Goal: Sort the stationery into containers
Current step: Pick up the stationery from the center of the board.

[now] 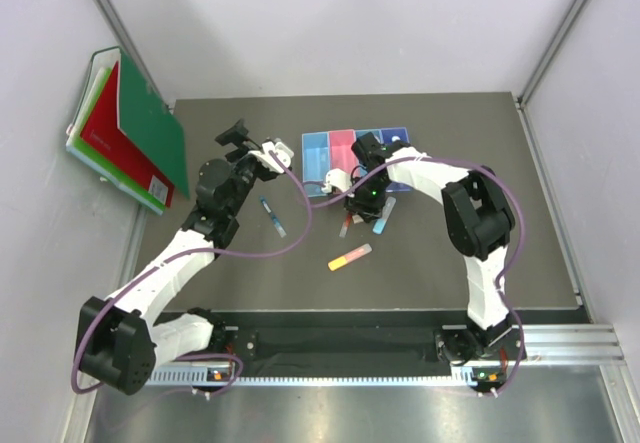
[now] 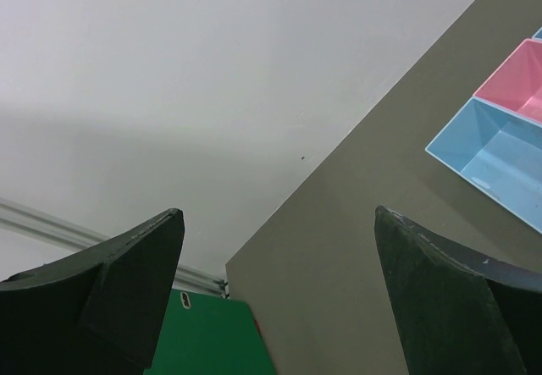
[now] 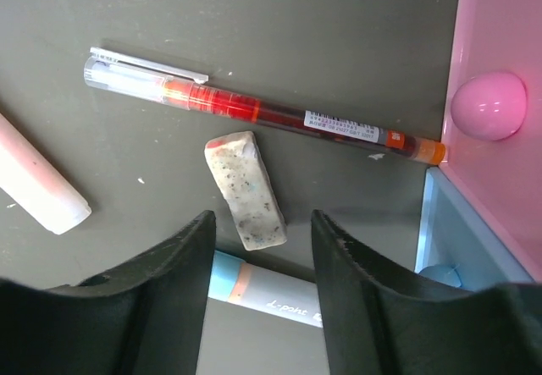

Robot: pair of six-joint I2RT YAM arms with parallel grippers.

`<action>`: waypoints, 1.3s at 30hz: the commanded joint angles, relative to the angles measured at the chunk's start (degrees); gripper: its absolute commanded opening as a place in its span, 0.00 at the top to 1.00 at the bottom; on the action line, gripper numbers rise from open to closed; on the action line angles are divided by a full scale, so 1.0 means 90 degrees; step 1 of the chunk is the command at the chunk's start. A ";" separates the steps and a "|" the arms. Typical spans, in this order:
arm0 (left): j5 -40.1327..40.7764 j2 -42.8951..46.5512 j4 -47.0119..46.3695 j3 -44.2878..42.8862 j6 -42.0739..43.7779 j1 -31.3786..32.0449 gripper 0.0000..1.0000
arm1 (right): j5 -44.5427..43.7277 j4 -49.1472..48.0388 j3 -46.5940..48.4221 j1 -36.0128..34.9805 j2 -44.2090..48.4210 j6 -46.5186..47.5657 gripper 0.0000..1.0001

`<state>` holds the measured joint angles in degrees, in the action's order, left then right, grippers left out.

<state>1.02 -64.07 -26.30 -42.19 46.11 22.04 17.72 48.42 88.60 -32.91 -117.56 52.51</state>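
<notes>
Yellow-pink stick lies nearest on the grey surface, at the centre of the top view. The blue pen is up and left of it. Higher up, the right tool is closing, its fingers either side of the eraser and not clamped on it. A red pen lies beyond, its tip at the pink bin. The left tool gapes wide and empty, just left of the bins.
</notes>
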 commanded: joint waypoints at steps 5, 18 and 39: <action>0.0073 0.0069 -0.0212 -0.0038 0.0023 -0.0027 0.01 | 0.0102 -0.0117 0.0039 -0.0065 -0.0063 0.0142 0.63; -0.0025 0.0029 -0.0212 -0.0068 0.0004 -0.0027 0.01 | 0.0131 -0.0322 -0.0479 -0.0074 0.0093 0.0015 0.81; -0.0084 -0.0058 -0.0524 0.0050 -0.0064 -0.0027 0.01 | 0.0102 0.0713 0.0829 -0.0055 0.1352 -0.0249 0.95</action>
<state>0.91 -64.14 -26.72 -41.93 46.22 22.04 17.85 52.25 90.72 -32.91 -110.08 50.94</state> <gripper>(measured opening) 0.987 0.206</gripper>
